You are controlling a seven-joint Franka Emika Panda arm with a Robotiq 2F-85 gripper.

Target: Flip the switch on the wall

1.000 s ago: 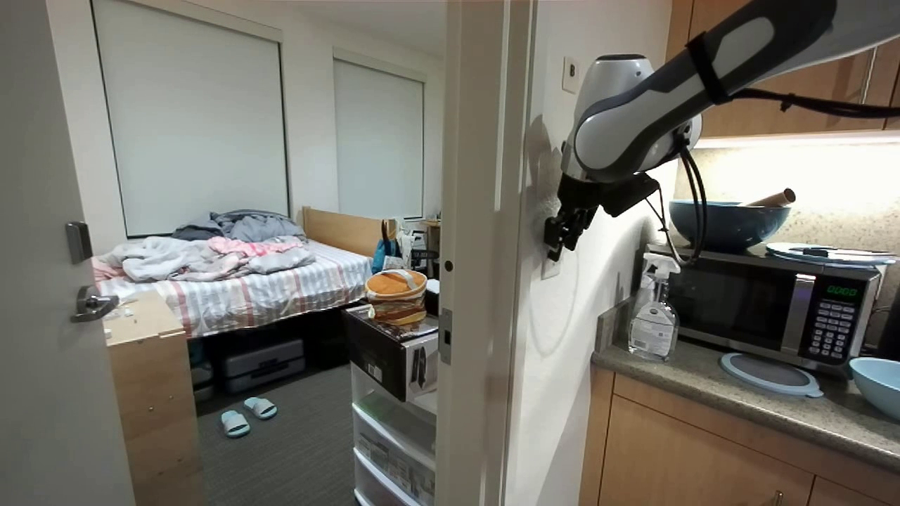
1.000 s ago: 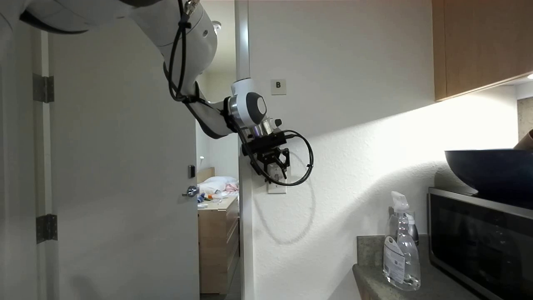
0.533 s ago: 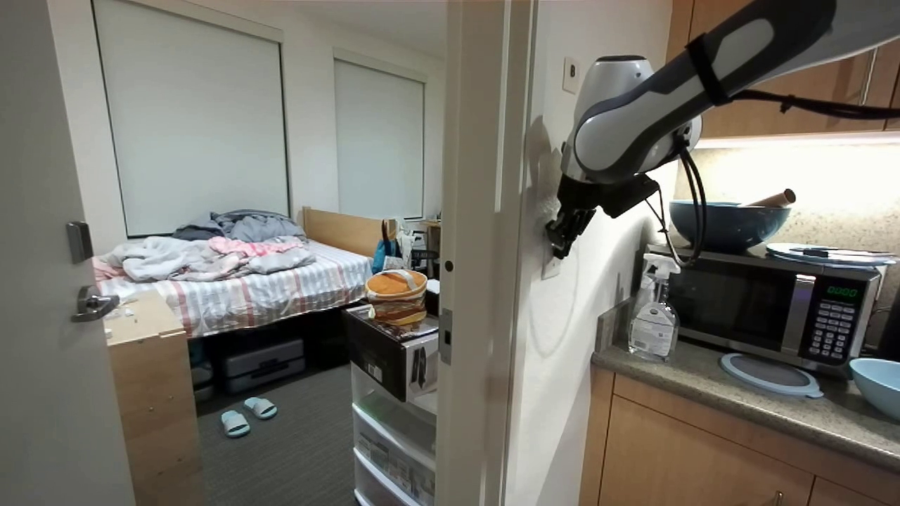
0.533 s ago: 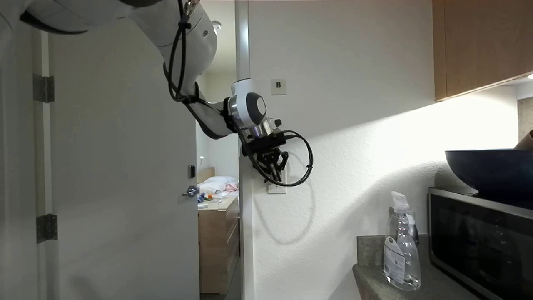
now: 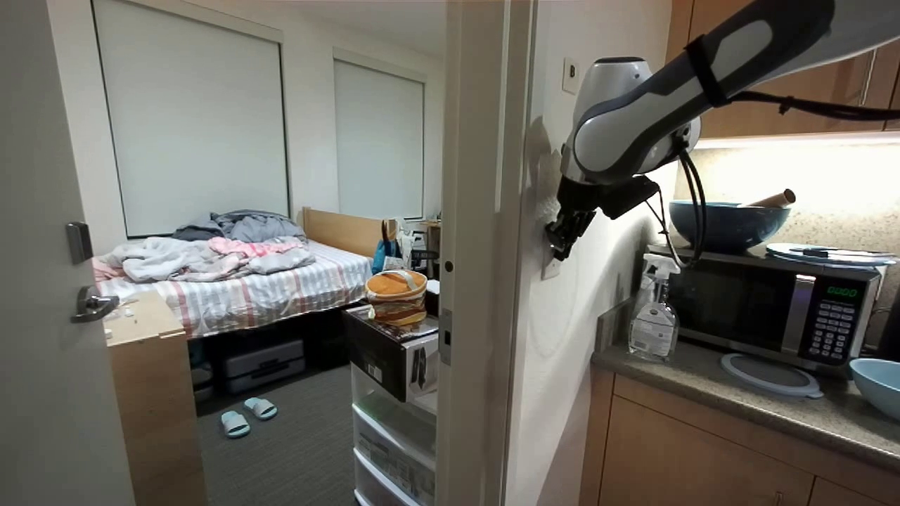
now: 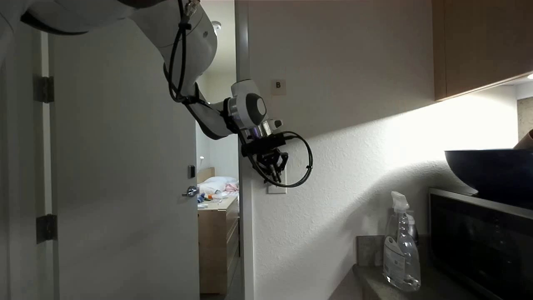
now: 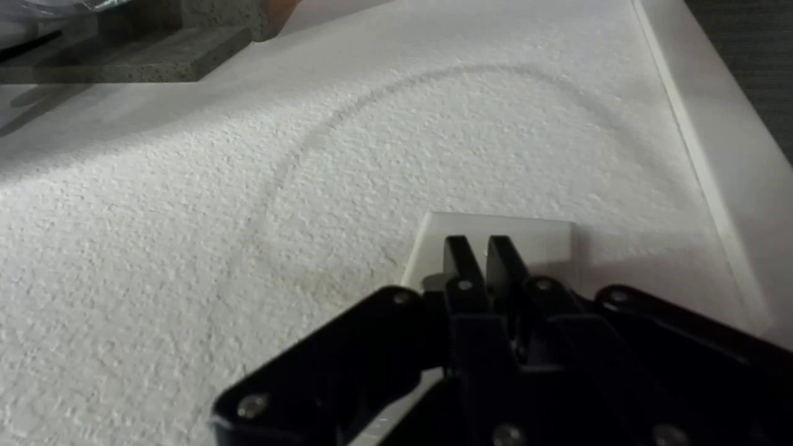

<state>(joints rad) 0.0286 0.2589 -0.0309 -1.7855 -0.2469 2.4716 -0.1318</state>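
Note:
The switch is a white upright plate point(image 7: 541, 241) on the pale textured wall point(image 7: 372, 161). In an exterior view only the lower end of the switch plate point(image 6: 277, 190) shows, below my gripper point(image 6: 276, 178). Its upper part and lever are hidden behind the black fingers. Seen from the wrist, my gripper point(image 7: 477, 240) reaches across the plate, its two fingers close together and parallel, with a narrow gap. Nothing held shows in that gap, and contact with the lever cannot be made out. An exterior view has the gripper point(image 5: 560, 247) pointing down at the wall point(image 5: 548, 393).
Beside the wall runs the door frame point(image 5: 485, 253), with the door point(image 6: 125, 158) standing ajar. A small "B" fitting point(image 6: 278, 87) sits higher up. On the counter are a spray bottle point(image 6: 402, 254) and a microwave point(image 5: 759, 302) bearing a dark bowl point(image 5: 728, 223). A cabinet point(image 6: 483, 46) hangs above.
The fingers have come together, while the arm has barely moved. The door and upper wall have turned darker, and the cable's shadow on the wall has faded in an exterior view; under-cabinet light stays bright.

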